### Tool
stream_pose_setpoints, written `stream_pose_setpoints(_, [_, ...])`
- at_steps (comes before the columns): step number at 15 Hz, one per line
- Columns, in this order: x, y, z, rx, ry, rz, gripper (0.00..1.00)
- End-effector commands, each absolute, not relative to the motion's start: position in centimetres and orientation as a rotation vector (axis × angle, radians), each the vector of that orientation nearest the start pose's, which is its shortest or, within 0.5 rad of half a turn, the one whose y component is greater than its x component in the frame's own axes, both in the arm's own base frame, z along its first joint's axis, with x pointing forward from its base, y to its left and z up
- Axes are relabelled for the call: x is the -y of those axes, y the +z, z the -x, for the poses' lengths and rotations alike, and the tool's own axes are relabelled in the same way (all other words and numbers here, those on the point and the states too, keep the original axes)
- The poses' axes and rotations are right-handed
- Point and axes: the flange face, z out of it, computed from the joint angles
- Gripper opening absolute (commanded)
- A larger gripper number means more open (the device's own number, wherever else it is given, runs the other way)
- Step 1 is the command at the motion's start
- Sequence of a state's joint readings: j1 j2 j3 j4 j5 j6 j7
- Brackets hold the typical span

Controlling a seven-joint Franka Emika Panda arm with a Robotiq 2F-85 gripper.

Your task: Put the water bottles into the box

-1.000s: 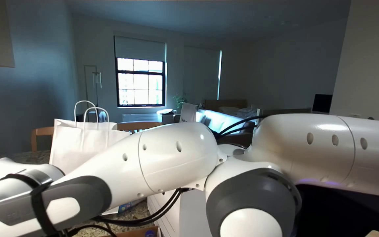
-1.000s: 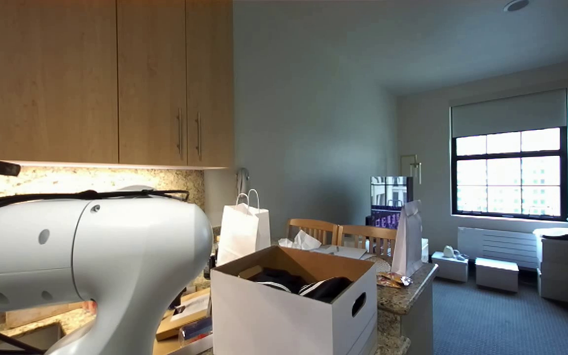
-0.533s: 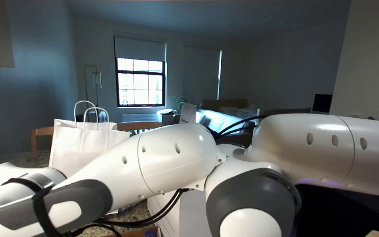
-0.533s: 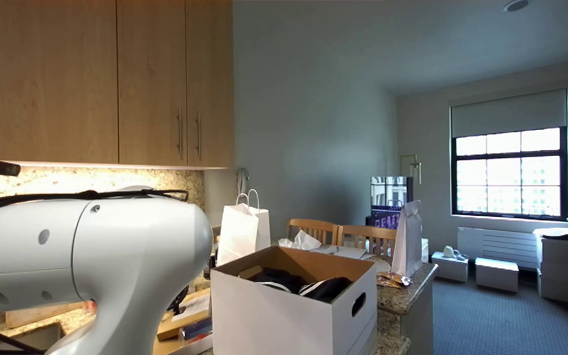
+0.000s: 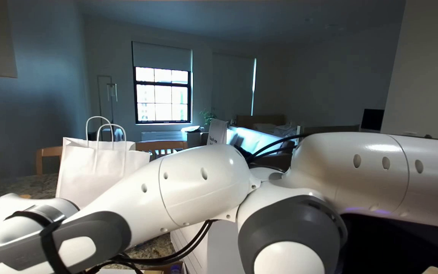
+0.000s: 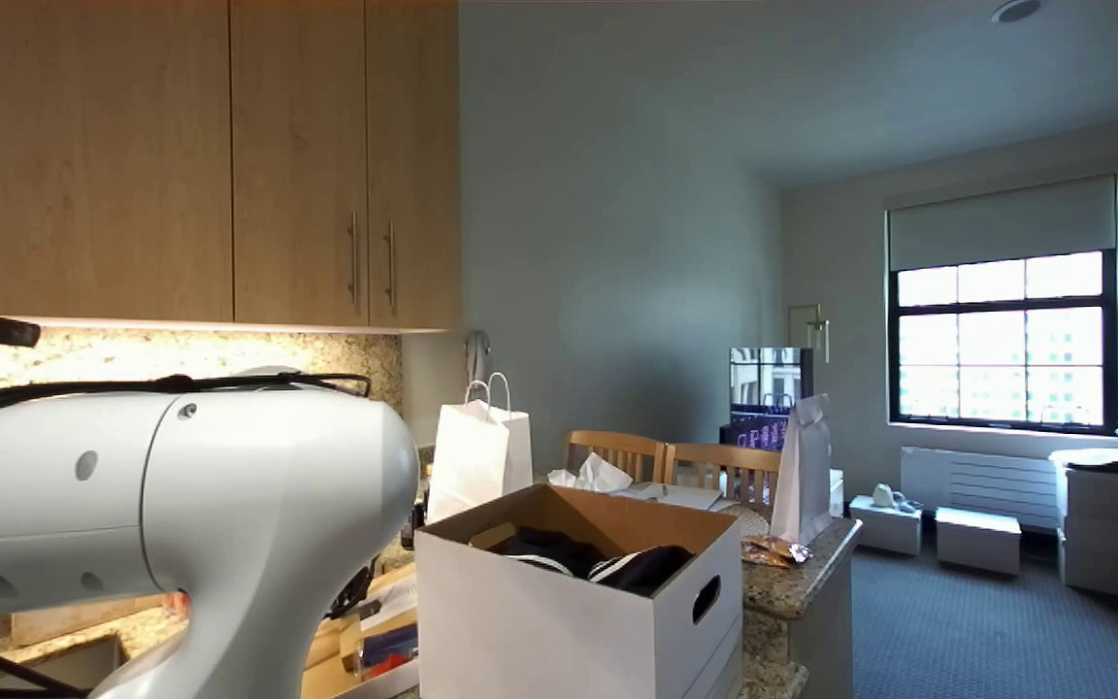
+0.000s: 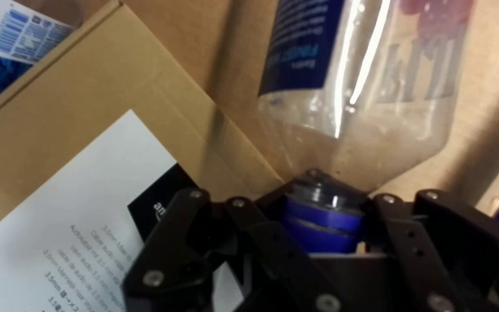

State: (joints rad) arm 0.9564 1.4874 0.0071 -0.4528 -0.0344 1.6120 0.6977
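Note:
A clear water bottle (image 7: pixel 362 125) with a dark blue label and reddish print lies on brown cardboard in the wrist view. My gripper (image 7: pixel 321 195) is nearly shut, right at the blue cap (image 7: pixel 327 229). Part of another bottle (image 7: pixel 24 39), with a barcode label, shows at the top left corner. In an exterior view, a bottle (image 6: pixel 389 649) lies low beside the box (image 6: pixel 535 621), a white carton with a brown inside and an oval hand hole. Dark items with white stripes fill part of that box. The gripper itself is mostly hidden behind or below the arm outside the wrist view.
A brown cardboard parcel (image 7: pixel 115 86) with a white label lies against the bottle's neck. A white paper bag (image 6: pixel 481 456) stands behind the box, and a taller pale bag (image 6: pixel 805 476) near the counter's edge. A wooden cabinet (image 6: pixel 151 165) hangs above the arm.
The arm's forearm and wrist have sunk a little in an exterior view. Beside the box, the cardboard and the bottle have shifted slightly. The box stands still.

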Motion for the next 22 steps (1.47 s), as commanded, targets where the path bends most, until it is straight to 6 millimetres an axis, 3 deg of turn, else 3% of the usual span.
stream_pose_setpoints(1, [-61.9, 8.8, -43.5, 0.523, 0.363, 3.363, 0.02])
stream_pose_setpoints(11, [-63.2, 12.6, -40.8, 0.545, 0.361, 3.441, 0.09])
stream_pose_setpoints(19, [-61.4, 13.5, -42.7, 0.449, 0.442, 3.472, 0.1])
stream_pose_setpoints(22, [-60.9, 14.8, -43.3, 0.425, 0.489, 3.462, 0.1])
